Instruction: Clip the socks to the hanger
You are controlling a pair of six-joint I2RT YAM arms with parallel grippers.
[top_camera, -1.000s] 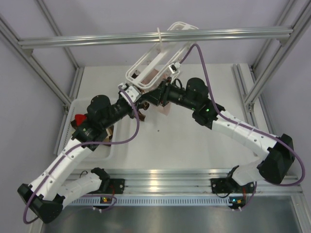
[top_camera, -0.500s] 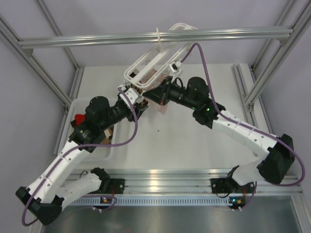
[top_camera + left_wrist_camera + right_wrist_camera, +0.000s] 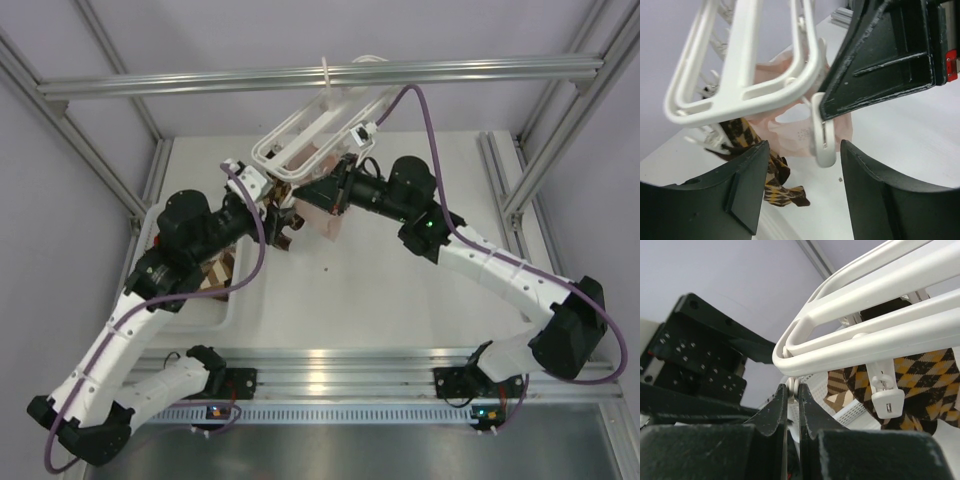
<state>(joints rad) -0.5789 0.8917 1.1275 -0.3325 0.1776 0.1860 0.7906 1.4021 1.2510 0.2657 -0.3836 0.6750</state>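
The white hanger (image 3: pixel 312 128) hangs tilted from the rail. One dark brown and tan patterned sock (image 3: pixel 774 172) hangs clipped under it, beside pale pink socks (image 3: pixel 790 132); it also shows in the right wrist view (image 3: pixel 920 385). My right gripper (image 3: pixel 794 390) is shut on a hanger clip (image 3: pixel 823 137) at the frame's near end. My left gripper (image 3: pixel 805 187) is open and empty just below that clip, with the hanging sock beside its left finger. In the top view the grippers meet under the hanger, the left one (image 3: pixel 280 212) and the right one (image 3: pixel 327 190).
A white basket (image 3: pixel 190 308) at the left holds more brown striped socks (image 3: pixel 216 272); it also shows in the right wrist view (image 3: pixel 852 412). The grey aluminium rail (image 3: pixel 450 70) crosses above the hanger. Frame posts stand at both sides.
My left arm has swung left and upward, its gripper opening and drawing back from the clip. The hanger has shifted slightly left. My right gripper has stayed on the clip.
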